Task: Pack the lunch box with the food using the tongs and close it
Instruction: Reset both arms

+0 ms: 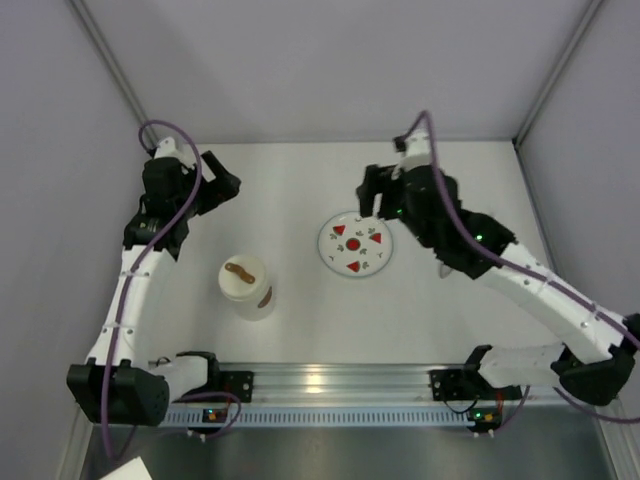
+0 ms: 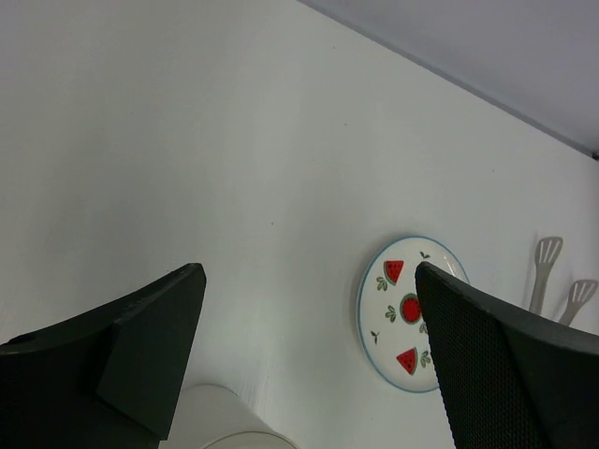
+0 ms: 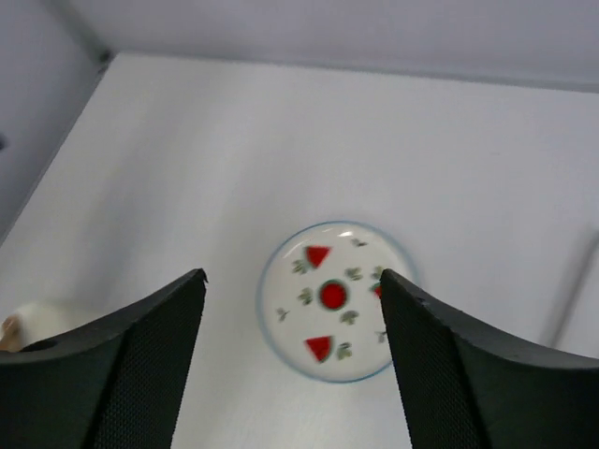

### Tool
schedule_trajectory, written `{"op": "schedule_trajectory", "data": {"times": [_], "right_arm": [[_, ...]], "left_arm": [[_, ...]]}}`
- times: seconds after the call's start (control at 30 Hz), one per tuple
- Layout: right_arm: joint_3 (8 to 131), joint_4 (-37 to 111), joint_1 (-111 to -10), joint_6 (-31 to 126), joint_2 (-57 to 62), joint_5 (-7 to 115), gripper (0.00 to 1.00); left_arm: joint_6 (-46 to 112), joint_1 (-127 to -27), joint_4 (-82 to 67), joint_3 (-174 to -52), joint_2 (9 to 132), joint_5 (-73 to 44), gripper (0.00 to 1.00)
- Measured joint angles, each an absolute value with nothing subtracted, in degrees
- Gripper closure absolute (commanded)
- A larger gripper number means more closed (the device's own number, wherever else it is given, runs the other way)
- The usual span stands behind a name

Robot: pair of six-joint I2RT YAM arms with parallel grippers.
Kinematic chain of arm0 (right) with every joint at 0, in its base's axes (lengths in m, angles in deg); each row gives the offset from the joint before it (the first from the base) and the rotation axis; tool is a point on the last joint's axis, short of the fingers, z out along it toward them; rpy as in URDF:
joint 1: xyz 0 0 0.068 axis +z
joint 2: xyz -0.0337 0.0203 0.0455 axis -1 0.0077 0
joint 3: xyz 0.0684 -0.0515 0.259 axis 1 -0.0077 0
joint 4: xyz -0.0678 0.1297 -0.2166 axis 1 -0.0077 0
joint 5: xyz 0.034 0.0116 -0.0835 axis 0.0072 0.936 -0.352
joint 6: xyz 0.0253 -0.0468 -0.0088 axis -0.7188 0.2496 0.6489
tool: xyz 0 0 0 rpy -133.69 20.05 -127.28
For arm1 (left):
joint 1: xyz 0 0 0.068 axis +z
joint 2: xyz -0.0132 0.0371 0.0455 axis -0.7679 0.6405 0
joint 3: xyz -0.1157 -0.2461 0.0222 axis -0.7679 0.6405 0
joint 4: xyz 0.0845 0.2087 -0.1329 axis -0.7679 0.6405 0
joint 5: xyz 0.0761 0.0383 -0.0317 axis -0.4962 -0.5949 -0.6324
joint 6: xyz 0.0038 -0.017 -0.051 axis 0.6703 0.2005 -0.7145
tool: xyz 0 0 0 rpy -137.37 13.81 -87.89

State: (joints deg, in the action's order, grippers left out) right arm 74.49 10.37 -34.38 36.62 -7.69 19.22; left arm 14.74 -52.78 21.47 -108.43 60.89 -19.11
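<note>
While the left gripper [image 2: 309,273] and right gripper [image 3: 292,278] hang empty, jaws apart, with the plate [image 1: 327,232] bare and the tongs [image 2: 546,271] lying near it, the lunch box [image 1: 247,290] is already shut, its lid on, which leaves only moving the arms away.

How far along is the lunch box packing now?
Done, it seems: the plate bears only its printed pattern, no food. In hand: nothing; the left gripper and right gripper are open, the tongs lie beside the plate. Left: only moving the arms away; the lunch box is closed.
</note>
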Motion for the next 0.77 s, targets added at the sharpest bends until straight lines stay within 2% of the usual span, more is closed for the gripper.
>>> {"op": "schedule_trajectory", "data": {"times": [0.07, 0.2, 0.37, 0.77], "right_arm": [[73.11, 10.04, -43.32, 35.02, -12.04, 17.16, 0.02], [72.85, 9.58, -52.87, 33.32, -17.37, 15.55, 0.01], [72.85, 8.9, -60.54, 32.1, -18.61, 17.69, 0.01], [72.85, 6.43, -61.31, 32.29, -17.15, 23.77, 0.01]], "left_arm": [[15.38, -54.18, 21.63, -109.85, 62.27, -17.64, 0.01], [17.65, -59.77, 22.46, -114.99, 66.38, -15.9, 0.01], [21.13, -67.31, 23.09, -121.85, 70.27, -16.09, 0.01], [23.86, -69.81, 23.2, -122.77, 70.73, -15.87, 0.01]]}}
